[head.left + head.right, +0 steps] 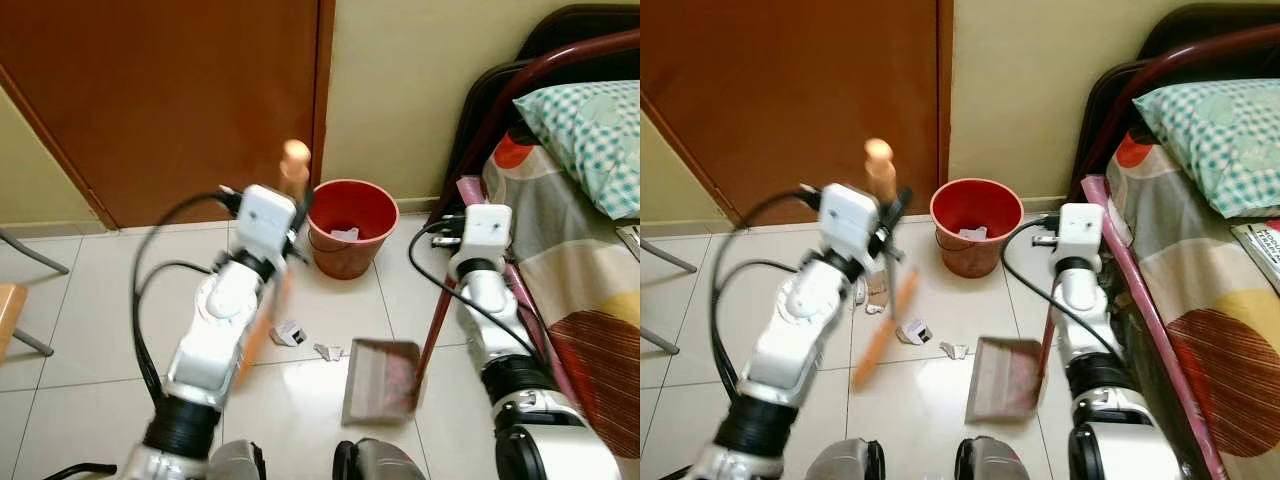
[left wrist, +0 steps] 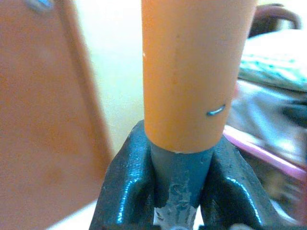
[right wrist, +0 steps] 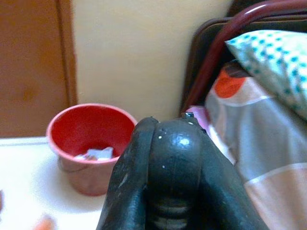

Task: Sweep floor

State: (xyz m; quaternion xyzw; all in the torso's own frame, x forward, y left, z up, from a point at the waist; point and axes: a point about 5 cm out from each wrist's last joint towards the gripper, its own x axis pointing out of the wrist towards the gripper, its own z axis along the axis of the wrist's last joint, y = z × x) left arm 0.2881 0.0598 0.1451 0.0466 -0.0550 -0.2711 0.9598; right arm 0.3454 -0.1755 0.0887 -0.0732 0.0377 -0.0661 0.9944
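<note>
Left gripper (image 2: 180, 191) clamps the orange broom handle (image 2: 192, 72), unlabelled.

no readable text, labels or numbers anywhere

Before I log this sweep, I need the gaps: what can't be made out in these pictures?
- Broom head: blurred, to the right of the left arm in the eye views.
- Right gripper: what its fingers hold is hidden by its own black body in the right wrist view.
- Scraps in the red bucket: too small to identify.
- Bed: cut by the right edge.
</note>
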